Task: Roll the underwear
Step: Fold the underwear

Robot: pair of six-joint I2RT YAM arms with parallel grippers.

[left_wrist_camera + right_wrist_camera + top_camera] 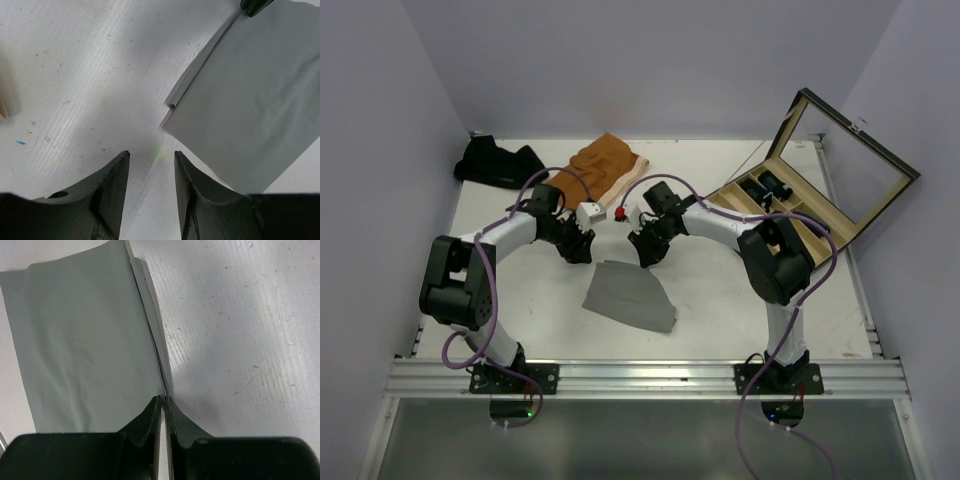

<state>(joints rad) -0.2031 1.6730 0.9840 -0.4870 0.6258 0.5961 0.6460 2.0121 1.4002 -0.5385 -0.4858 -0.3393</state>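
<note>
The light grey underwear [630,295] lies flat on the white table, in front of both arms. My right gripper [645,252] is at its far right corner. In the right wrist view the gripper [163,399] is shut on the cloth's [85,345] folded edge. My left gripper [582,250] is open and empty over bare table just left of the far left corner. In the left wrist view the gripper [151,154] is a little short of the cloth [255,110]. The rust-orange underwear [603,165] and a black one [498,162] lie at the back.
An open wooden compartment box [820,190] with a raised glass lid stands at the right, with dark rolled items [768,186] in one compartment. The table's metal front rail [650,375] runs along the near edge.
</note>
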